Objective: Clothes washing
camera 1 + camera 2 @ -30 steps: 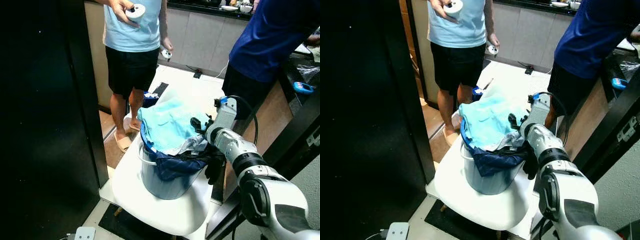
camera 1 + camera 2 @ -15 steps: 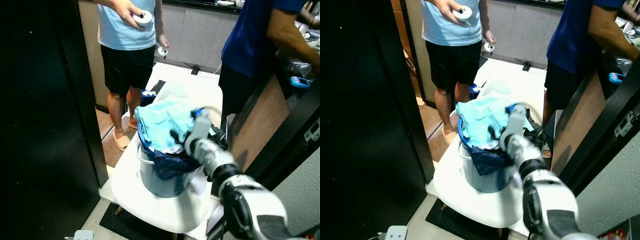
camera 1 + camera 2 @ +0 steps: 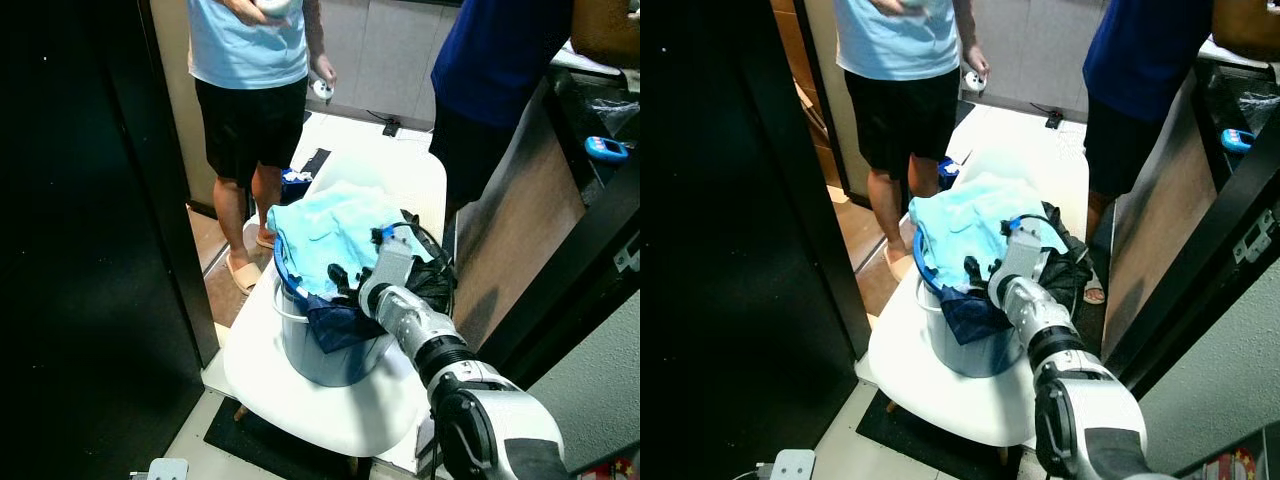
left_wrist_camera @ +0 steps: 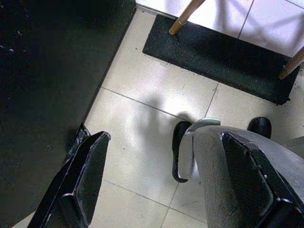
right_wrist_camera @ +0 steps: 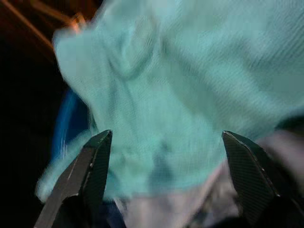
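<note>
Laundry, topped by a light-blue garment (image 3: 335,235), heaps over a bucket (image 3: 325,350) on a white chair (image 3: 300,390), where the right gripper (image 5: 164,185) hovers, fingers apart, apparently positioned to grasp it.

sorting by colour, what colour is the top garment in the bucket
Light turquoise garment, clearest in the left eye view.

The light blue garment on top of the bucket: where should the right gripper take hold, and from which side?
Probably grip the bunched near edge of the light blue garment, where it folds over the other clothes. Come from above on the robot's side: the open right gripper already faces it, and the bucket rim blocks lower approaches.
</note>
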Motion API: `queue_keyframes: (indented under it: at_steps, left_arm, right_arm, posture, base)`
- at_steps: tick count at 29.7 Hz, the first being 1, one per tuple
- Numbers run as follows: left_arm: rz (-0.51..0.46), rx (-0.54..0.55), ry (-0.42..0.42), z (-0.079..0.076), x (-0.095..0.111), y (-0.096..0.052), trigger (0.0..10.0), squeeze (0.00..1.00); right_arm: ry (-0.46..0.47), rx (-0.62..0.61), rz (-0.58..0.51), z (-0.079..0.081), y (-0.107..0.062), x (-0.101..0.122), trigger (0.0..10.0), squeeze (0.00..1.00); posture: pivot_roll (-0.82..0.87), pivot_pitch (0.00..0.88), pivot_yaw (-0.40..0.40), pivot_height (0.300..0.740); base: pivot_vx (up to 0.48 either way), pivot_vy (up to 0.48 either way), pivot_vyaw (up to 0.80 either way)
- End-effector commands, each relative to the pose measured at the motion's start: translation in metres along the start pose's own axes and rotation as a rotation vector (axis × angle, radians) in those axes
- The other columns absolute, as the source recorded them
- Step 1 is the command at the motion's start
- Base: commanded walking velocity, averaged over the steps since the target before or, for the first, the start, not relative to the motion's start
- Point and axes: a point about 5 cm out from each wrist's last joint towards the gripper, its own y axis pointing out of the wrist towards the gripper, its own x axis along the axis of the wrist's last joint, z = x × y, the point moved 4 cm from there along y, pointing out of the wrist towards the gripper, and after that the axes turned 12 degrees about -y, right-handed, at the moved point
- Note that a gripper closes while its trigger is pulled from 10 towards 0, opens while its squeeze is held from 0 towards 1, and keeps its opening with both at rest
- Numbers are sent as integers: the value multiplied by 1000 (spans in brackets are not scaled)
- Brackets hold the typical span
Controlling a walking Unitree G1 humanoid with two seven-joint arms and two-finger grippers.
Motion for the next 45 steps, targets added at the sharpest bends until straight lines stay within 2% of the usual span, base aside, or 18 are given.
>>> queue_keyframes:
  at_steps: [1, 2, 3, 4, 5, 6, 9, 11, 16, 17, 19, 21, 23, 26, 31, 37, 40, 45]
  left_arm:
    - [145, -23, 28, -4, -40, -15, 10000, 0]
    - [142, -23, 29, -4, -39, -14, 10000, 0]
    - [142, -23, 29, -4, -39, -14, 10000, 0]
    - [140, -24, 30, -4, -38, -14, 10000, 0]
    - [140, -24, 30, -4, -38, -14, 10000, 0]
    - [138, -28, 32, -5, -37, -13, 10000, 0]
    - [137, -31, 34, -6, -36, -13, 10000, 0]
    - [136, -33, 34, -7, -36, -13, 10000, 0]
    - [133, -37, 38, -7, -40, -15, 10000, 0]
    - [133, -37, 38, -7, -40, -15, 10000, 0]
    - [137, -33, 41, -5, -44, -19, 10000, 0]
    - [137, -33, 41, -5, -44, -19, 10000, 0]
    - [143, -29, 42, -3, -47, -21, 10000, 0]
    - [145, -29, 43, -3, -48, -22, 10000, 0]
    - [141, -41, 49, -6, -46, -20, 10000, 0]
    - [130, -47, 53, -8, -41, -17, 10000, 0]
    - [124, -50, 58, -8, -39, -16, 10000, 0]
    - [121, -51, 61, -7, -38, -16, 10000, 0]
  right_arm:
    - [38, 36, -50, 2, 0, 17, 10000, 0]
    - [66, 90, -92, 5, -1, 33, 10000, 0]
    - [66, 90, -92, 5, -1, 33, 10000, 0]
    - [88, 151, -128, 10, -3, 46, 10000, 0]
    - [88, 151, -128, 10, -3, 46, 10000, 0]
    - [112, 244, -201, 21, -8, 71, 10000, 0]
    - [123, 270, -230, 27, -9, 80, 10000, 0]
    - [118, 263, -235, 31, -9, 81, 10000, 0]
    - [44, 130, -248, 30, -2, 77, 10000, 0]
    - [44, 130, -248, 30, -2, 77, 10000, 0]
    - [-17, 130, -258, 23, -4, 80, 10000, 0]
    - [-17, 130, -258, 23, -4, 80, 10000, 0]
    - [-46, 158, -272, 11, -11, 88, 10000, 0]
    - [-60, 165, -285, 3, -15, 94, 10000, 0]
    - [-83, 179, -303, -3, -20, 101, 10000, 0]
    - [-164, 159, -253, -4, -17, 86, 10000, 0]
    - [-237, 141, -225, -6, -16, 74, 10000, 0]
    - [-266, 127, -215, -9, -16, 69, 10000, 0]
  posture:
    - [186, 88, -88, 740]
    - [181, 85, -89, 740]
    - [181, 85, -89, 740]
    - [177, 85, -89, 740]
    - [177, 85, -89, 740]
    - [170, 87, -89, 740]
    - [170, 89, -89, 740]
    - [172, 93, -90, 740]
    - [198, 126, -91, 740]
    - [198, 126, -91, 740]
    - [204, 131, -93, 740]
    - [204, 131, -93, 740]
    - [204, 142, -95, 740]
    - [199, 140, -94, 740]
    - [190, 138, -89, 740]
    - [185, 134, -87, 740]
    - [184, 132, -87, 740]
    - [184, 132, -87, 740]
  base:
    - [0, 0, 0]
    - [0, 0, 0]
    - [0, 0, 0]
    - [0, 0, 0]
    - [0, 0, 0]
    - [0, 0, 0]
    - [0, 0, 0]
    - [0, 0, 0]
    - [0, 0, 0]
    - [0, 0, 0]
    - [0, 0, 0]
    - [0, 0, 0]
    - [0, 0, 0]
    - [0, 0, 0]
    - [0, 0, 0]
    - [0, 0, 0]
    - [0, 0, 0]
    - [0, 0, 0]
